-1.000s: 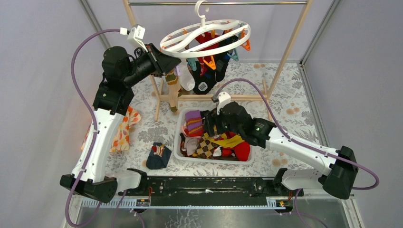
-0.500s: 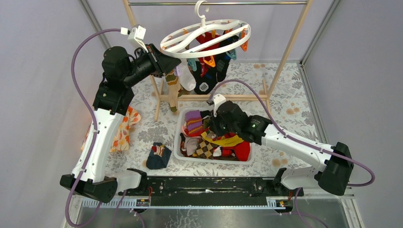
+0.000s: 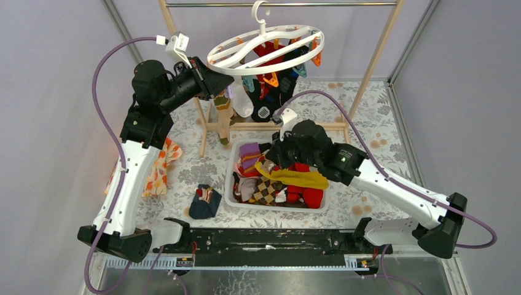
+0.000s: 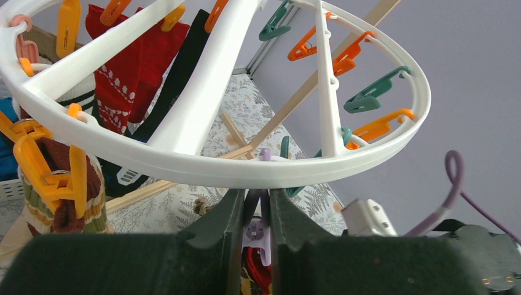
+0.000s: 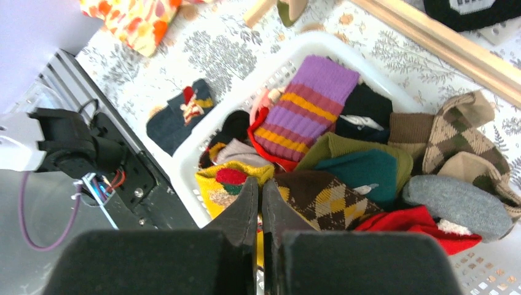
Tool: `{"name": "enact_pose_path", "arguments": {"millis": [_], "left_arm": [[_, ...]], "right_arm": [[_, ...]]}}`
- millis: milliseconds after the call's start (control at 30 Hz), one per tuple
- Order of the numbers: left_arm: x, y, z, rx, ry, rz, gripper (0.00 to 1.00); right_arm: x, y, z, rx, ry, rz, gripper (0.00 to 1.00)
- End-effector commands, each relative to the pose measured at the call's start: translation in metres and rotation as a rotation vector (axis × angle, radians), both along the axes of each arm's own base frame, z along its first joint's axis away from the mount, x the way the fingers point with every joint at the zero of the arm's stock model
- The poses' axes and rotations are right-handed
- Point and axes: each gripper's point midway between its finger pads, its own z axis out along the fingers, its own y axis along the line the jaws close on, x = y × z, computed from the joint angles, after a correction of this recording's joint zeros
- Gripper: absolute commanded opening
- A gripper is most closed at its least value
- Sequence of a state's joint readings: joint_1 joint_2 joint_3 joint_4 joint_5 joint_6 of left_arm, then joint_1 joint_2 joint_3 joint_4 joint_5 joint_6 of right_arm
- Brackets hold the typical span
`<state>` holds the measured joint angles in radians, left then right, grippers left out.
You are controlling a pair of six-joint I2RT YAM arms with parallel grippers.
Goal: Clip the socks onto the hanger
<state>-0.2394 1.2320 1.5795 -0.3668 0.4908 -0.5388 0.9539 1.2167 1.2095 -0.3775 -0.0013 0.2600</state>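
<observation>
The white ring hanger (image 3: 265, 69) hangs from the rod with orange and teal clips; a red sock (image 4: 126, 67) and a black one are clipped to it. My left gripper (image 3: 224, 86) sits just under the hanger rim (image 4: 184, 166), shut on a pale purple clip (image 4: 257, 232). Over the white basket (image 3: 229, 190), my right gripper (image 3: 270, 165) is shut on a yellow sock (image 3: 301, 178) that trails right across the pile. In the right wrist view, its cuff (image 5: 218, 187) shows at the right gripper (image 5: 259, 187), beside a brown argyle sock (image 5: 325, 203) and a purple striped sock (image 5: 304, 107).
Teal (image 5: 362, 172), grey (image 5: 458, 203) and red socks fill the basket. A dark navy sock (image 3: 204, 201) lies on the cloth left of it. An orange-flowered cloth (image 3: 158, 169) lies at the left. The wooden rack post (image 3: 368, 67) stands behind the basket.
My right gripper closed on the yellow sock and lifted, drawing it out over the pile toward the right. The left arm and the hanger have stayed still.
</observation>
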Motion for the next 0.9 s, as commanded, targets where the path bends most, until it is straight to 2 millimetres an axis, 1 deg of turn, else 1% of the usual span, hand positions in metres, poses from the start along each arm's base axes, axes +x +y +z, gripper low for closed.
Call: {"name": "enact_pose_path", "arguments": {"millis": [0, 67, 133, 233, 333, 400, 467, 500, 533, 600, 633, 700, 767, 833, 867], "left_arm": [[-0.004, 0.003, 0.002, 0.013, -0.018, -0.007, 0.00], [-0.004, 0.003, 0.002, 0.013, -0.019, -0.008, 0.00], [-0.004, 0.002, 0.002, 0.012, -0.019, -0.010, 0.00], [-0.005, 0.002, 0.003, 0.012, -0.021, -0.014, 0.00], [-0.006, 0.002, 0.004, 0.011, -0.022, -0.015, 0.00], [-0.006, 0.001, 0.004, 0.012, -0.023, -0.020, 0.00], [-0.007, 0.001, 0.003, 0.011, -0.020, -0.022, 0.00], [-0.007, 0.001, 0.003, 0.010, -0.020, -0.024, 0.00], [-0.007, 0.001, 0.002, 0.010, -0.019, -0.024, 0.00], [-0.008, 0.001, 0.004, 0.010, -0.023, -0.025, 0.00], [-0.008, 0.001, 0.004, 0.010, -0.024, -0.024, 0.00], [-0.008, 0.001, 0.004, 0.010, -0.023, -0.024, 0.00], [-0.008, 0.001, 0.003, 0.010, -0.022, -0.024, 0.00], [-0.007, 0.001, 0.003, 0.011, -0.022, -0.024, 0.00], [-0.007, 0.001, 0.003, 0.013, -0.023, -0.024, 0.00]], "right_arm": [[-0.004, 0.002, 0.068, 0.140, -0.070, 0.019, 0.00], [-0.007, -0.001, 0.081, 0.146, -0.080, 0.025, 0.00], [-0.008, -0.007, 0.088, 0.137, -0.091, 0.018, 0.00], [-0.008, -0.014, 0.087, 0.121, -0.096, 0.003, 0.00], [-0.007, -0.018, 0.075, 0.105, -0.082, -0.021, 0.00], [-0.007, -0.015, 0.063, 0.108, -0.067, -0.016, 0.00], [-0.009, -0.005, 0.051, 0.119, -0.034, 0.016, 0.00], [-0.008, 0.001, 0.041, 0.111, -0.014, 0.027, 0.00], [-0.006, 0.006, 0.036, 0.113, -0.006, 0.035, 0.00], [0.000, 0.013, 0.019, 0.093, -0.001, 0.030, 0.01], [0.005, 0.017, 0.013, 0.090, -0.010, 0.028, 0.05], [0.013, 0.023, 0.004, 0.087, -0.030, 0.021, 0.19], [0.024, 0.028, -0.001, 0.077, -0.064, 0.004, 0.34], [0.035, 0.029, -0.003, 0.061, -0.102, -0.021, 0.43], [0.039, 0.028, -0.002, 0.049, -0.129, -0.028, 0.51]]}}
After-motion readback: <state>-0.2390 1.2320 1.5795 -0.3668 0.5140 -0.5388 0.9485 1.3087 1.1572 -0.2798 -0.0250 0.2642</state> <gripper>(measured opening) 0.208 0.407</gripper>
